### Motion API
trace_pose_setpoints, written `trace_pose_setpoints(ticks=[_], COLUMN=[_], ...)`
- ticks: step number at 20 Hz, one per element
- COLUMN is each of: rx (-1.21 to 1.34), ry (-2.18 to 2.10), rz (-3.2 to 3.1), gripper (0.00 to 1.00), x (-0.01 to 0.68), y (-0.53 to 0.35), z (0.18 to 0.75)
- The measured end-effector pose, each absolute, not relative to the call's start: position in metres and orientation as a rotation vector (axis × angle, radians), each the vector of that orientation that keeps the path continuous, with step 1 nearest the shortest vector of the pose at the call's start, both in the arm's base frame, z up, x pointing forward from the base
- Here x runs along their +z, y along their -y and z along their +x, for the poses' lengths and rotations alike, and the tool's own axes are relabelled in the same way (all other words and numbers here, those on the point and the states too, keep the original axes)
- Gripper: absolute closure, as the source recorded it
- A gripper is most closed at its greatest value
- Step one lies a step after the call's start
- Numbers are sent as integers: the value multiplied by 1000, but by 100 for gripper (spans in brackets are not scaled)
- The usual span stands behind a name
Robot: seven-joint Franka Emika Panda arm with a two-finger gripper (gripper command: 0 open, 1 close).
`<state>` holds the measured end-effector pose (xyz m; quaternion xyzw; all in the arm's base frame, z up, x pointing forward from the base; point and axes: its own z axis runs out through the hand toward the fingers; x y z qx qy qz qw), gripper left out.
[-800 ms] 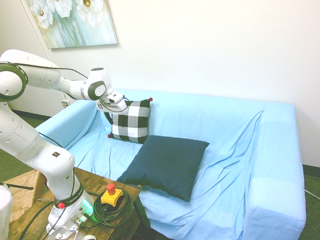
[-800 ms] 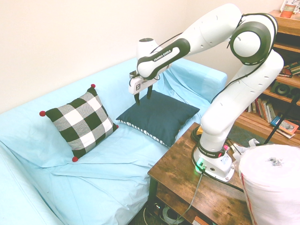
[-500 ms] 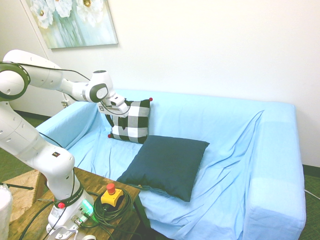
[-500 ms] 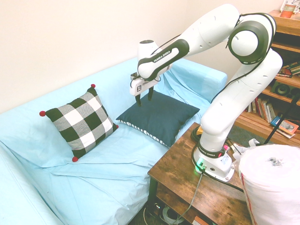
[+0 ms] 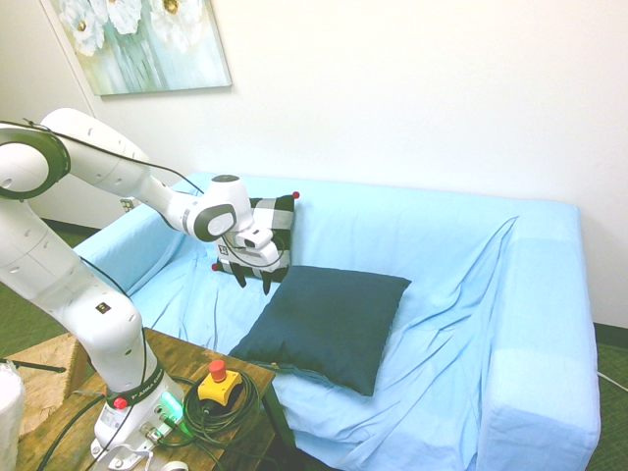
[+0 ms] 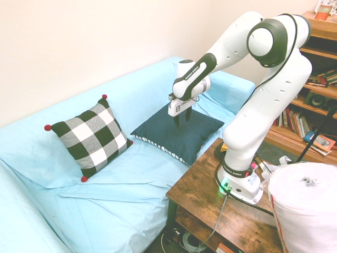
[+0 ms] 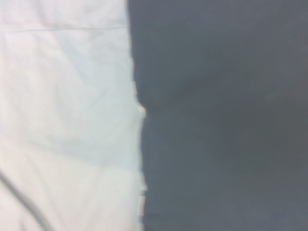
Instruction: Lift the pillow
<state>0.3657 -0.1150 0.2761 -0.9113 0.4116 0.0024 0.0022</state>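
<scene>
Checked pillow (image 5: 270, 221) partly hidden behind the arm (image 5: 221, 211), first exterior view.

A sofa (image 5: 442, 235) wears a pale blue cover, wrinkled across the seat. On it leans a black-and-white checked pillow (image 6: 93, 138) with red corner tips. A flower painting (image 5: 147, 44) hangs on the wall. The wooden bench (image 6: 221, 211) carries a yellow-and-red button (image 5: 219, 384). Books (image 6: 295, 124), seemingly, fill a shelf (image 6: 318, 89).
</scene>
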Motion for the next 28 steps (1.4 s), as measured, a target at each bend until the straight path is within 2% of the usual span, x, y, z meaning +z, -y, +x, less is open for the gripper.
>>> trace_pose_setpoints(ticks=[11,20,28], rx=[127,177,150], ry=[-1331,-1341,-1415], rz=[-2831,-2855,-2871], gripper=[0,0,0], x=[172,88,72], y=[230,207,207], z=[298,271,259])
